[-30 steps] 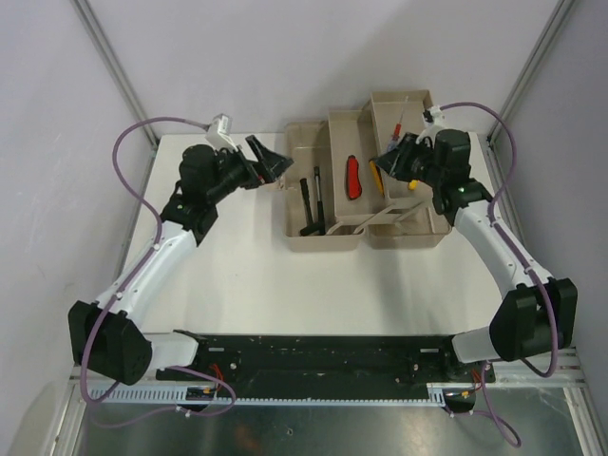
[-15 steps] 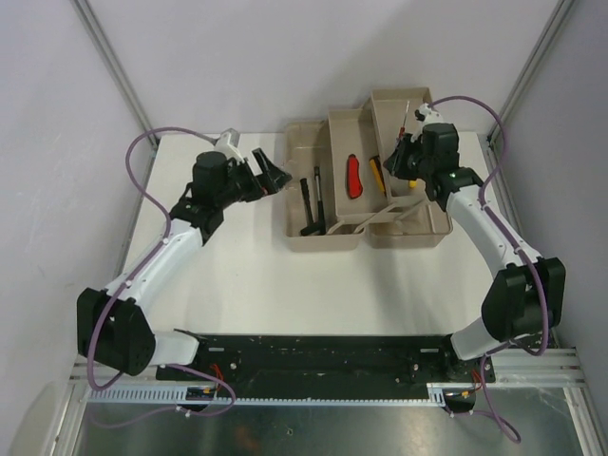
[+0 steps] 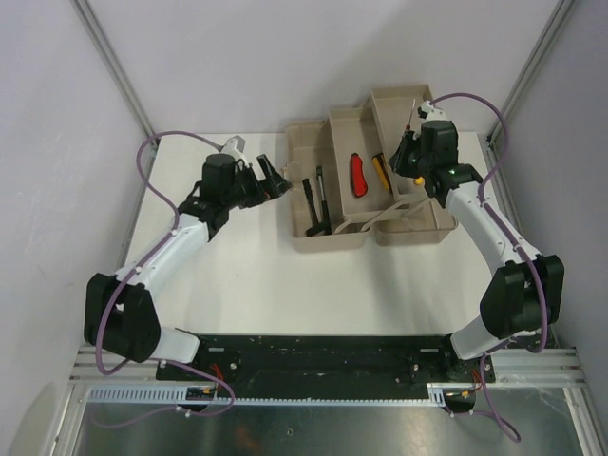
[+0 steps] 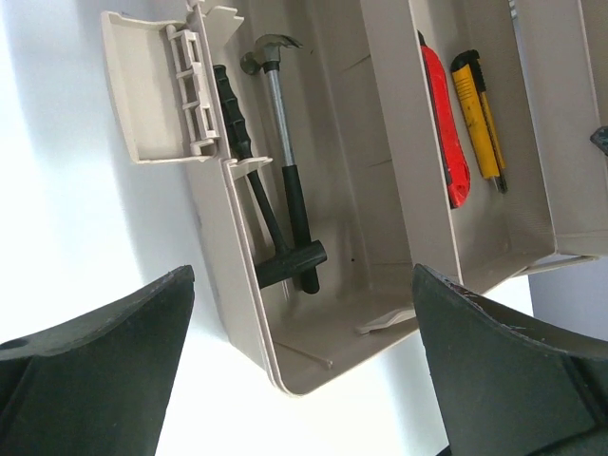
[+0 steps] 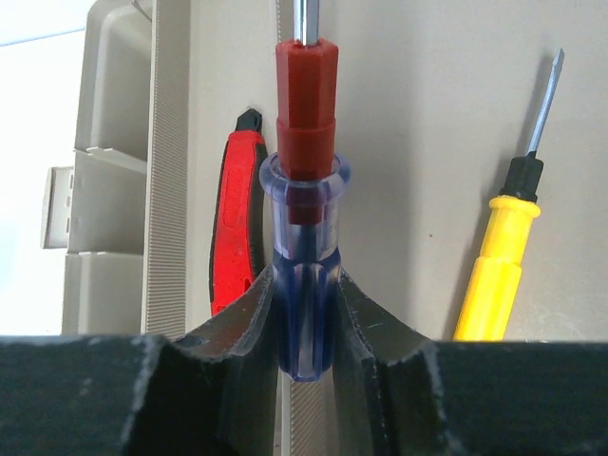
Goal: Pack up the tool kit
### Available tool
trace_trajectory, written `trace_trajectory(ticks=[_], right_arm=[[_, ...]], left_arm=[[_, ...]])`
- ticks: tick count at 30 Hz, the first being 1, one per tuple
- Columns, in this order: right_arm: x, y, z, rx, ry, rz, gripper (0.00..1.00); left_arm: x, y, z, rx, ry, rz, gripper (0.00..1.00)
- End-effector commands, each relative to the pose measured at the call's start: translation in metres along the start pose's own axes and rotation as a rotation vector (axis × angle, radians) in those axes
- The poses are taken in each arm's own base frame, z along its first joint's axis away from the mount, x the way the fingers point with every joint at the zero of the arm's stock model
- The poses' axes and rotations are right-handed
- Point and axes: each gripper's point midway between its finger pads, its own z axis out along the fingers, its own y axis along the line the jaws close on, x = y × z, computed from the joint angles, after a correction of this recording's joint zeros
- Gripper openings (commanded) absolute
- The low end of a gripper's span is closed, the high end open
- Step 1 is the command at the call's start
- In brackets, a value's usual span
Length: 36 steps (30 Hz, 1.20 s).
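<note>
The tool kit's beige toolbox [image 3: 329, 239] lies open on the white table with its trays folded out. A hammer [image 4: 282, 142] and another black-handled tool lie in its left compartment [image 4: 241, 285]. In the middle tray are a red utility knife [image 3: 357, 176] [image 4: 445, 123] and a yellow-and-black cutter [image 3: 379, 174] [image 5: 502, 256]. My right gripper [image 3: 407, 152] [image 5: 304, 318] is shut on a screwdriver with a blue translucent handle [image 5: 304, 275] and a red collar, held over the right tray. My left gripper [image 3: 275, 179] [image 4: 304, 275] stands wide open at the box's left end, holding nothing.
A beige latch flap [image 4: 152, 90] sticks out from the box's left wall. Grey enclosure walls and metal posts [image 3: 114, 66] ring the table. White tabletop [image 3: 256, 275] lies between the box and the arm bases.
My left gripper has moved down at the box's left end, still open. My right gripper has shifted slightly right over the trays with the screwdriver in it.
</note>
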Motion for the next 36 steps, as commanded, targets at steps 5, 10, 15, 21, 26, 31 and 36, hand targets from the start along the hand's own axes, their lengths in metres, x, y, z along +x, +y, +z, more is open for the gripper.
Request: trace_trajectory(ticks=[5,10,15,21,26,31,36], right_arm=[[-0.054,-0.012,-0.027,0.046,-0.178,0.012,0.27],[-0.062,-0.011,-0.032,0.033,-0.211,0.029,0.26],[-0.068,-0.01,-0.035,0.009,-0.23,0.047,0.26],[-0.052,-0.022,-0.019,0.027,-0.169,0.042,0.28],[-0.017,-0.032,0.001,0.07,-0.049,0.014,0.37],[-0.007,-0.032,0.006,0.092,-0.022,-0.016,0.43],[-0.003,-0.036,0.008,0.113,-0.014,-0.011,0.43]], left_arm=[[0.0,0.008,0.006,-0.026,-0.002,0.034,0.98],[0.003,0.012,0.01,-0.038,0.007,0.035,0.98],[0.007,0.016,0.015,-0.047,0.021,0.038,0.98],[0.009,0.018,0.022,-0.047,0.037,0.041,0.98],[0.01,0.018,0.025,-0.044,0.047,0.045,0.97],[0.013,0.019,0.027,-0.043,0.058,0.045,0.97],[0.015,0.021,0.029,-0.045,0.066,0.045,0.97]])
